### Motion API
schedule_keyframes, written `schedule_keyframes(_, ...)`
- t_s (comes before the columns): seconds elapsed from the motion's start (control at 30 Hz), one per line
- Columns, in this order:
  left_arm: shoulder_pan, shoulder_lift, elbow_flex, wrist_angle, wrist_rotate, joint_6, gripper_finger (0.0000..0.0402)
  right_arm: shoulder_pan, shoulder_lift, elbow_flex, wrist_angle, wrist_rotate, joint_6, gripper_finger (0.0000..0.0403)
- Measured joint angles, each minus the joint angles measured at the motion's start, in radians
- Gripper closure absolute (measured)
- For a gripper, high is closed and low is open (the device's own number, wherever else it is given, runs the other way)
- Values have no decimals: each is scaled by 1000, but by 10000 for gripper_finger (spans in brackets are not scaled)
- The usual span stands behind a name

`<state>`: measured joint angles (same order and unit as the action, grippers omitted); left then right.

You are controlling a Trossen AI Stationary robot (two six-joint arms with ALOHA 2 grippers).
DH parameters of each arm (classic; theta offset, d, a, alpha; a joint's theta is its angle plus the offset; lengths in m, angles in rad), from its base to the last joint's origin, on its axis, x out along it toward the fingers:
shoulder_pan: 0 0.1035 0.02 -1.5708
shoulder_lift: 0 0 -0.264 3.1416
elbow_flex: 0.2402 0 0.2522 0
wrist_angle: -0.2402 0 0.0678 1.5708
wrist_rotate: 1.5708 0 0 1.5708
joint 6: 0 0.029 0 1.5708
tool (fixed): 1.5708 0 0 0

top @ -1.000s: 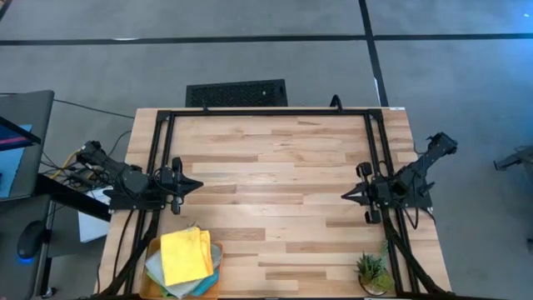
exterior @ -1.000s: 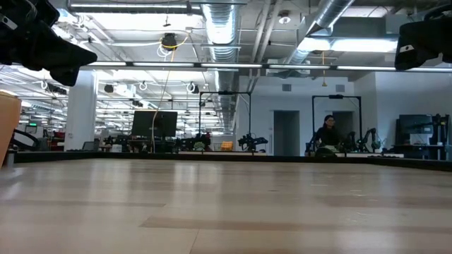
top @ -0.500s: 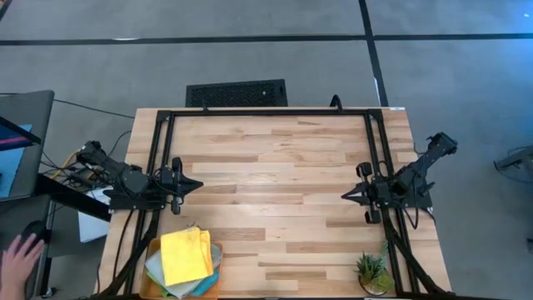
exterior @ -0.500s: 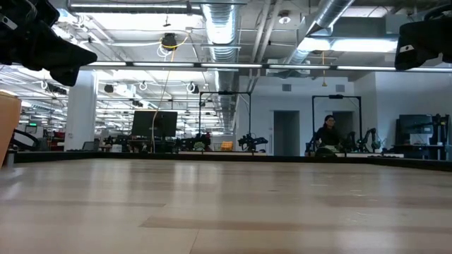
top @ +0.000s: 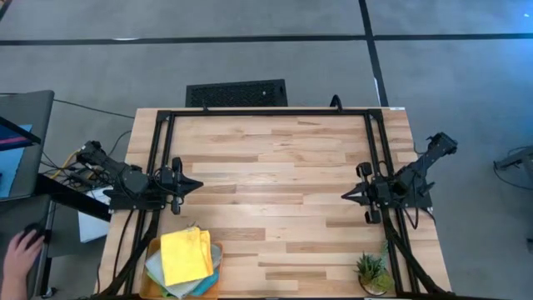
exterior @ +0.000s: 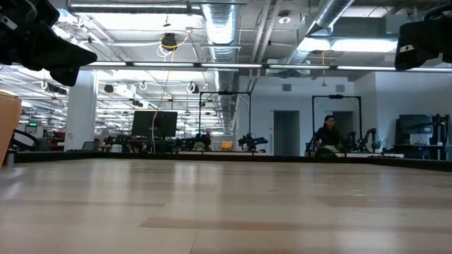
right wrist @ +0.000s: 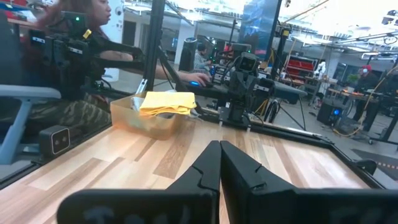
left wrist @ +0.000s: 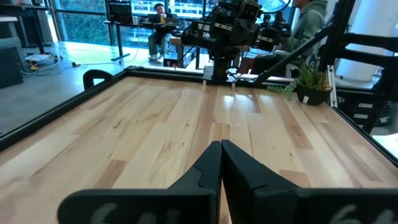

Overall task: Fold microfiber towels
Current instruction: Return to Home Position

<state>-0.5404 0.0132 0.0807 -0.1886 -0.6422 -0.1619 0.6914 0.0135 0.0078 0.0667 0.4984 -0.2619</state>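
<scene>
Your left pincer (top: 190, 185) hangs at 9 o'clock over the surface (top: 275, 167), fingers clenched on nothing. Your right pincer (top: 348, 194) mirrors it at 3 o'clock, likewise clenched and empty. Both point inward, parked clear of the work. The yellow towel (top: 185, 257) lies folded atop the stack in the orange tray (right wrist: 143, 121) at 7 o'clock, other towels (top: 156, 268) peeking out beneath. Folding looks finished to me.
</scene>
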Motion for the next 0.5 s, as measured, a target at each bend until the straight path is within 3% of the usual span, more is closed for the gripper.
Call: schedule_keyframes(0.5, 0, 0, 0, 0, 0, 0, 401, 0, 0, 0, 0, 0, 0, 372)
